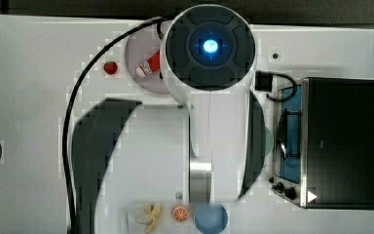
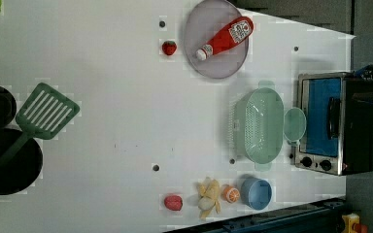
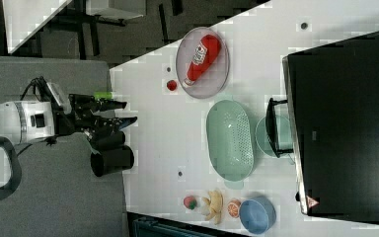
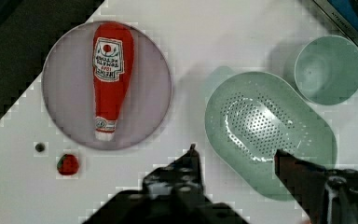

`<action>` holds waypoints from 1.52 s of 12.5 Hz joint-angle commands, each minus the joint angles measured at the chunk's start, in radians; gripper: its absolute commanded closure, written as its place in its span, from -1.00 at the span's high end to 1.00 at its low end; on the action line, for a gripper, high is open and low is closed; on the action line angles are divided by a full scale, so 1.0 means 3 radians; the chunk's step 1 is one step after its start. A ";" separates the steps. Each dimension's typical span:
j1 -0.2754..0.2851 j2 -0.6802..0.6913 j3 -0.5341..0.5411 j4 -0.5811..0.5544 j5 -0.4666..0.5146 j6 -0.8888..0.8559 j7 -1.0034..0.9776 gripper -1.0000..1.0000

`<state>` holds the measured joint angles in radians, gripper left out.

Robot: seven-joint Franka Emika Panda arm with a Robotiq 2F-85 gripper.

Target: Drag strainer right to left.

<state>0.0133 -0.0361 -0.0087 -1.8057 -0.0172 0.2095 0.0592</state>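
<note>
The strainer (image 2: 257,125), a pale mint-green oval with a perforated basin, lies on the white table near the left view's right side, just beside a toaster oven. In the right view the strainer (image 3: 229,140) sits mid-table, well apart from my gripper (image 3: 128,112), which hangs at the right view's left. In the wrist view my gripper (image 4: 237,154) is open and empty. One finger shows over the bare table beside the strainer (image 4: 261,121), the other over its rim.
A small green cup (image 2: 294,124) stands between the strainer and the toaster oven (image 2: 335,124). A grey plate (image 2: 194,63) holds a ketchup bottle (image 2: 226,36), with a strawberry (image 2: 169,47) beside it. A blue bowl (image 2: 256,192), orange, banana and green spatula (image 2: 46,114) lie elsewhere.
</note>
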 commanded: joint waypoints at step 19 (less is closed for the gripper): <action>-0.0115 0.0166 -0.0020 -0.2265 -0.0100 0.2254 0.1938 1.00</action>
<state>-0.0358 0.0330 -0.0166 -2.5078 -0.0354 0.8496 0.5063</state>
